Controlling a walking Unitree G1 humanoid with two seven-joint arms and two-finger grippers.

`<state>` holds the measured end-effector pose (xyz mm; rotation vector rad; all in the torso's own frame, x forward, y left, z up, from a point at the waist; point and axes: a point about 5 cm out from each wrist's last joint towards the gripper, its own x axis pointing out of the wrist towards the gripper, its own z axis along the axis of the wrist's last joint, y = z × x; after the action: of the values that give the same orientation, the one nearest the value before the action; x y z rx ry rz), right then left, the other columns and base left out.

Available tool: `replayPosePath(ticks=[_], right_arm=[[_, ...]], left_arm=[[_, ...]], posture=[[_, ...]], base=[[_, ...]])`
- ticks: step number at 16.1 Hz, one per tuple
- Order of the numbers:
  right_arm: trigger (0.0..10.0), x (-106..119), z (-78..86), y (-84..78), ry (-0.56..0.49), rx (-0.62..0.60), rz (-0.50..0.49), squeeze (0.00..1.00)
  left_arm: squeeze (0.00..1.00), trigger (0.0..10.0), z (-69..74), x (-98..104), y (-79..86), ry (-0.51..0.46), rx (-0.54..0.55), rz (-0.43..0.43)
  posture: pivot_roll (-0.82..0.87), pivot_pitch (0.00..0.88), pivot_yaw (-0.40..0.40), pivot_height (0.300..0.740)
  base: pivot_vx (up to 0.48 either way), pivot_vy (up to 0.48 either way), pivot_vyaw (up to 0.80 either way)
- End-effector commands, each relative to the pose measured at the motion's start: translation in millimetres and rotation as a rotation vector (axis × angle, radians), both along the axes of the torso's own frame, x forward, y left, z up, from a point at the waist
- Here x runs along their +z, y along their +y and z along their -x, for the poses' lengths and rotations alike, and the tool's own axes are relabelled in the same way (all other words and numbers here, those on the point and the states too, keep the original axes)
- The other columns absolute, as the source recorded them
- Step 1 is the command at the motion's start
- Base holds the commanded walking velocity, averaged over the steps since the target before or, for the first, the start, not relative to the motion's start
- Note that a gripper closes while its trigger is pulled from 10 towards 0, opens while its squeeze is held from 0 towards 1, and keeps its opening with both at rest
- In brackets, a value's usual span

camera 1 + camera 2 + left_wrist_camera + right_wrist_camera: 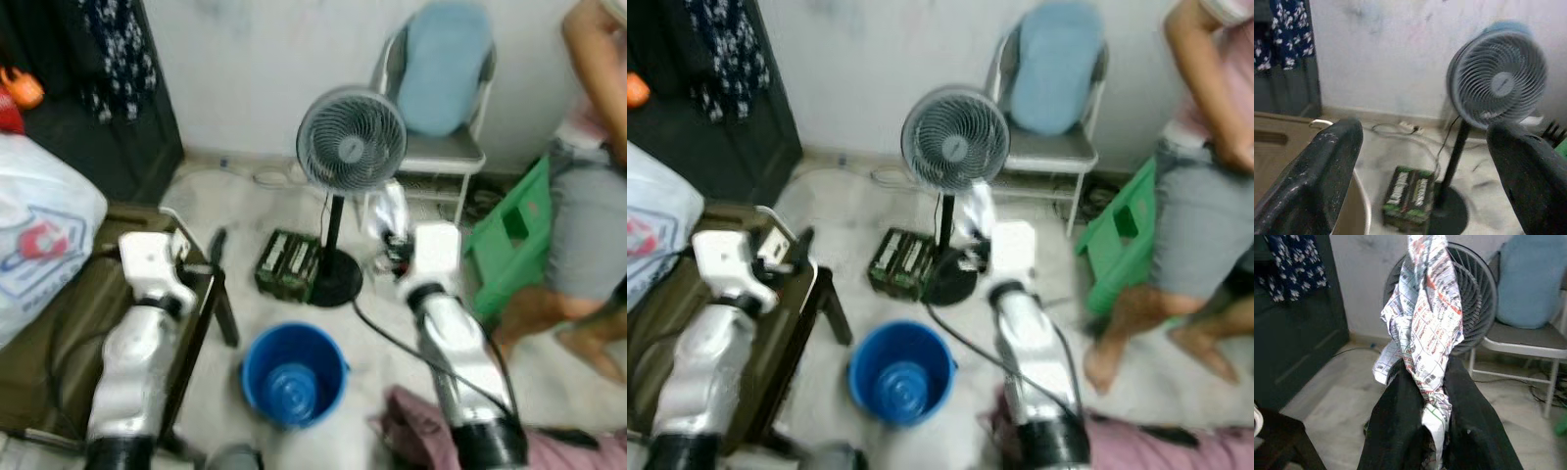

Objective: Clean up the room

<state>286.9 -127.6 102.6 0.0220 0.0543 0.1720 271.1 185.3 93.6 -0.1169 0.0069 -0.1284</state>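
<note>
Your right end effector (1432, 431) is clamped tight on a crumpled printed wrapper (1422, 328), which sticks up out of the two black fingers; in the head views it is held out just beside the fan's pole. Your left end effector (1425, 161) is spread wide with nothing between its fingers, raised over the far right corner of the dark table (59, 323) on your left.

On the floor you have one standing fan (351, 137) with a round black base, and touching that base on its left sits one green-and-black box (288, 264). One blue bucket (292, 377) stands nearer you, apart from the fan base and just off the table's leg. A black cable loops from your right end effector back to its arm, above the floor. Behind the fan one metal chair (441, 98) with a pale blue cushion stands against the wall. To its right is one green stool (514, 235), and one person (588, 196) stands beside it at the right edge.

A white plastic bag (39, 235) lies on the table's far left side. A pink cloth (421, 431) lies on the floor at your right arm's elbow. Open floor lies between bucket, table and wall, narrowed by the fan.
</note>
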Motion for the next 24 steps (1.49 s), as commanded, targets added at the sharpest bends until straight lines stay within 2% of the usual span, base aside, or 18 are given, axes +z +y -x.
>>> replayPosePath(ticks=[1, 10, 17, 24], right_arm=[[10.0, -1.9, 1.8, -10.5, 0.006, -0.029, 0.022, 0.0], [10.0, -2.4, -0.6, -8.8, 0.01, -0.027, 0.02, 0.0], [10.0, -4.2, -4.0, -10.3, 0.027, -0.048, 0.005, 0.0], [10.0, -4.6, -4.9, -11.9, 0.03, -0.055, 0.001, 0.0]], left_arm=[[0.0, 10.0, -2.1, 1.6, -7.5, -0.008, -0.017, 0.007], [0.0, 10.0, -4.5, 2.8, -4.9, -0.017, 0.007, -0.021], [0.0, 10.0, -5.5, 4.9, -4.1, -0.027, -0.026, -0.009], [0.0, 10.0, -4.4, 6.3, -10.4, -0.041, -0.074, 0.021]], posture=[[0.0, 0.0, -0.025, 0.74], [0.01, 0.0, -0.026, 0.74], [0.01, 0.0, -0.028, 0.74], [0.01, 0.0, -0.027, 0.74]], base=[[0.0, 0.0, 0.65], [0.0, 0.0, 0.77], [0.0, 0.0, 0.0], [0.0, 0.0, -0.8]])
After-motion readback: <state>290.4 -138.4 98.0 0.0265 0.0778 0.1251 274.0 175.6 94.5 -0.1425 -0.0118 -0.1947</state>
